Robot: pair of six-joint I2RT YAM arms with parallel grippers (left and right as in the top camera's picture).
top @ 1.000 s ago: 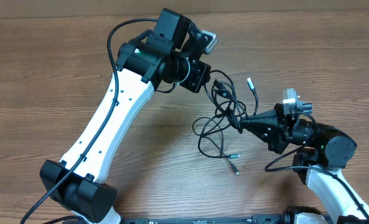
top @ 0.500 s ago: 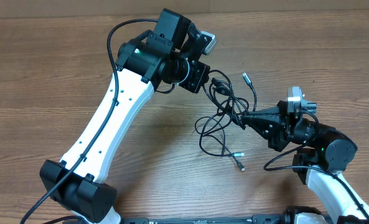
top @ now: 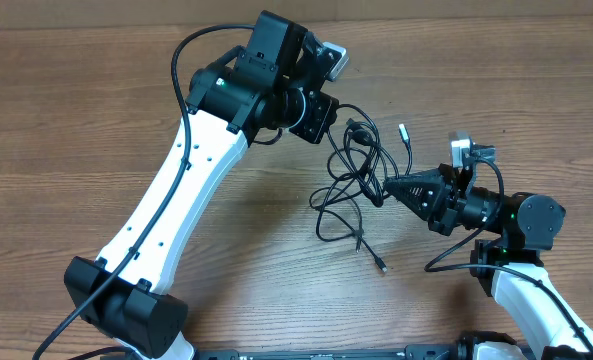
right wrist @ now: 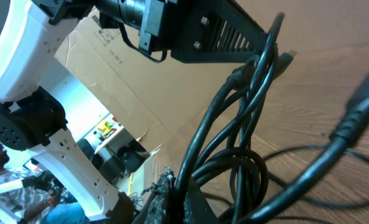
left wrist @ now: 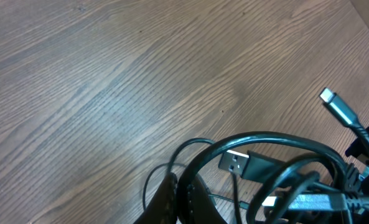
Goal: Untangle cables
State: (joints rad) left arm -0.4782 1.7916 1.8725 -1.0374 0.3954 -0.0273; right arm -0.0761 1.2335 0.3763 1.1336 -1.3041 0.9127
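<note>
The cables (top: pixel 354 172) are thin black cords in a loose tangle, strung between my two grippers over the wooden table. My left gripper (top: pixel 332 120) holds the tangle's upper end and my right gripper (top: pixel 385 186) holds its right side. In the left wrist view the left gripper (left wrist: pixel 183 182) is shut on a black cable loop (left wrist: pixel 259 140), with a USB plug (left wrist: pixel 235 163) and a silver-tipped plug (left wrist: pixel 335 104) beyond. In the right wrist view the right gripper (right wrist: pixel 175 182) is shut on bundled cable strands (right wrist: pixel 231 124). One plug end (top: pixel 380 265) hangs above the table.
The left arm's white link (top: pixel 176 190) crosses the table's left half, and its base (top: pixel 126 305) sits at the front left. The right arm's body (top: pixel 521 225) stands at the front right. A silver-tipped end (top: pixel 402 130) sticks up near the right arm's camera.
My right gripper has moved slightly down and toward the back with its strands. The left gripper shifted a little toward the back. The tangle has drawn in, and the loose plug end has swung.
</note>
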